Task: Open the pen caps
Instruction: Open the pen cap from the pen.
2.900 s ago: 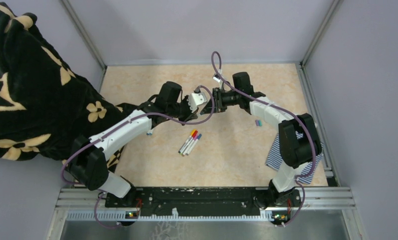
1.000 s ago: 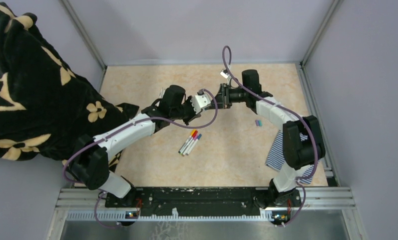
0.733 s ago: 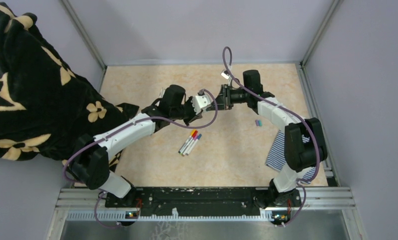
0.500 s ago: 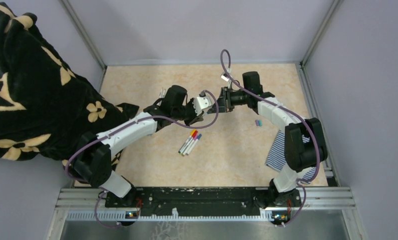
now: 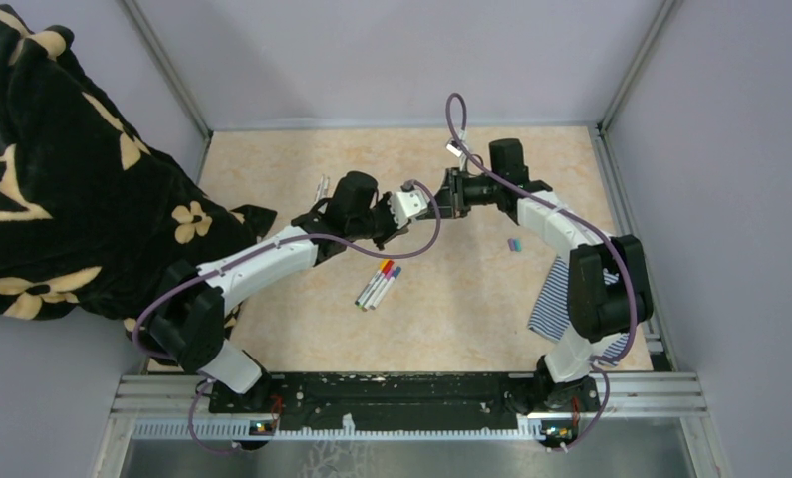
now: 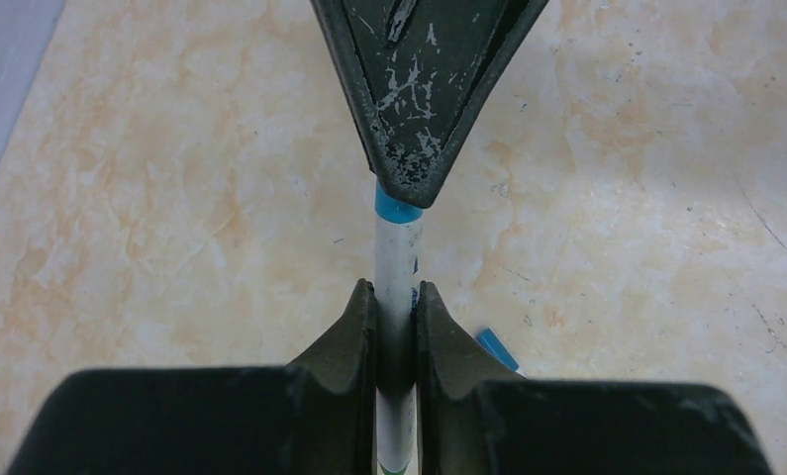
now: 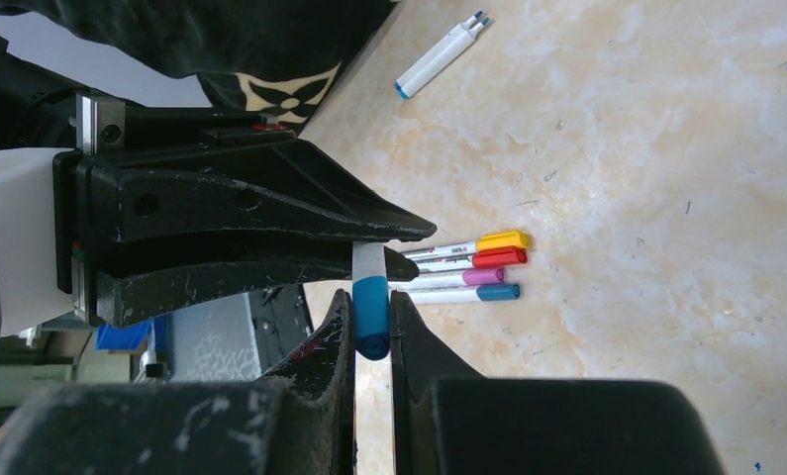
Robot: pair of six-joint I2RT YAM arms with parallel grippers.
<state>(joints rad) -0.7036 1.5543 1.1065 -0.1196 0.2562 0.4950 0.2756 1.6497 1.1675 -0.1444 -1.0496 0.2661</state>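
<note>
A white-barrelled pen (image 6: 397, 259) hangs above the table, held between my two grippers. My left gripper (image 6: 396, 293) (image 5: 424, 211) is shut on its barrel. My right gripper (image 7: 372, 303) (image 5: 440, 206) is shut on its blue pen cap (image 7: 372, 313) (image 6: 398, 209), which still sits on the barrel's end. Four capped pens (image 7: 470, 267) (image 5: 379, 282) lie side by side on the table, with yellow, red, pink and blue caps. Two loose pen caps (image 5: 514, 244) lie at the right. Another blue piece (image 6: 495, 348) lies under my left gripper.
Uncapped white pens (image 7: 439, 57) (image 5: 322, 187) lie near the black floral blanket (image 5: 63, 179) draped over the left side. A blue-and-white striped cloth (image 5: 549, 304) lies by the right arm's base. Walls with metal rails (image 5: 626, 214) bound the beige table.
Both grippers, joined on the same pen, have drifted a little to the right. The left one has closed on the barrel; the right grip has not changed.
</note>
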